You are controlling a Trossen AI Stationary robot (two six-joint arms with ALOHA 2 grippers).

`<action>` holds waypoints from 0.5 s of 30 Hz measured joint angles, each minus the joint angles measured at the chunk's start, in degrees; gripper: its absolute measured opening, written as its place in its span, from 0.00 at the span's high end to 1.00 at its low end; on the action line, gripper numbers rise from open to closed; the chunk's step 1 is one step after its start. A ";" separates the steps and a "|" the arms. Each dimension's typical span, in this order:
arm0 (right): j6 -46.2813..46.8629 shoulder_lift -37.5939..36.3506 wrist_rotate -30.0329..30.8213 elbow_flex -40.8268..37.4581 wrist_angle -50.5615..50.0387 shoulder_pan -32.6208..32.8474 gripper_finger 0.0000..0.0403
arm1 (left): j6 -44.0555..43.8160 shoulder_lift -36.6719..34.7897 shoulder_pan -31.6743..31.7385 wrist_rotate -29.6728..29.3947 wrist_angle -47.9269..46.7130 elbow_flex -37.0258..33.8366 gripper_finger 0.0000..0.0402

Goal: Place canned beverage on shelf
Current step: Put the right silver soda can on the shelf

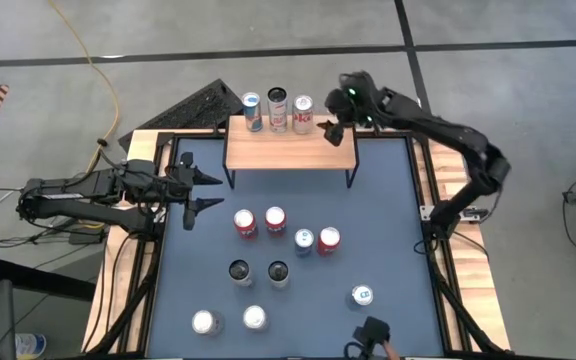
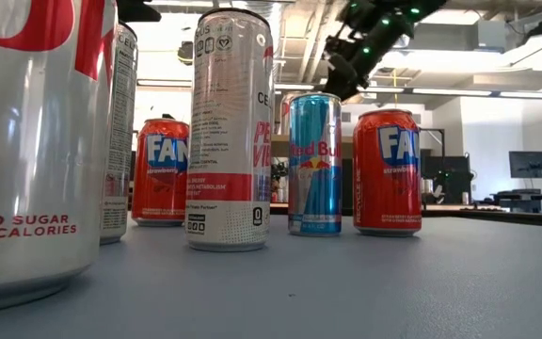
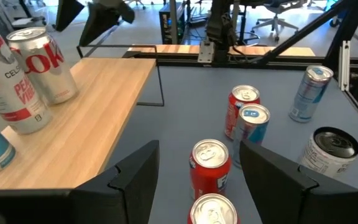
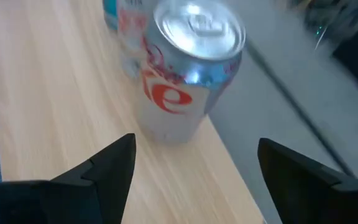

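High view, setting: dark blue table (image 1: pixel 388 190) with both arms over it, seen from above.
Shelf: wooden-topped shelf (image 1: pixel 290 150) in the upper middle of the frame, on thin black legs.
Cans on shelf: three stand in a row along its upper edge: a blue-and-silver can (image 1: pixel 252 112), a tall white can (image 1: pixel 278 109) and a silver-and-red can (image 1: pixel 303 114).
Right gripper: the right gripper (image 1: pixel 330 130) is at the shelf's upper right corner, just beside the silver-and-red can; its wrist view shows both fingers spread apart with that can (image 4: pixel 188 71) standing free between and beyond them, not held.
Left gripper: the left gripper (image 1: pixel 200 192) sits at the left of the frame, beside the shelf's lower left leg; its fingers are parted and hold nothing.
Cans on table: a cluster of red and blue cans (image 1: pixel 286 230) lies at mid-frame, with darker and silver cans lower down.
Low view: the same cans stand upright in close-up on the table top.
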 joint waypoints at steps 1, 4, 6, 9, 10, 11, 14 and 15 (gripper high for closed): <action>0.31 -2.10 -0.20 -3.81 4.44 -0.14 0.21 | 0.13 0.00 -0.02 0.00 0.00 0.00 0.47; 0.99 -6.82 -1.61 -13.64 18.04 -0.16 0.21 | 0.22 0.00 0.00 0.00 0.00 0.00 0.47; 0.80 -8.22 -2.42 -17.62 24.49 0.32 0.21 | 0.49 0.00 0.00 -0.01 0.01 0.00 0.47; 0.59 -7.46 -3.13 -19.28 29.66 1.08 0.21 | 1.02 0.00 -0.01 0.34 0.09 0.00 0.47; 0.78 -6.72 -3.80 -19.29 30.80 1.12 0.21 | 1.06 0.00 0.00 0.99 0.33 0.00 0.47; 1.18 -5.85 -4.68 -19.23 31.69 1.06 0.21 | 1.08 0.00 0.00 1.67 0.60 0.00 0.47; 2.85 -3.48 -6.07 -18.11 31.34 0.45 0.19 | 1.05 0.00 0.00 4.14 1.34 0.00 0.47; 3.17 -3.03 -6.07 -17.86 31.35 0.30 0.18 | 1.02 0.00 0.00 4.90 1.56 0.00 0.47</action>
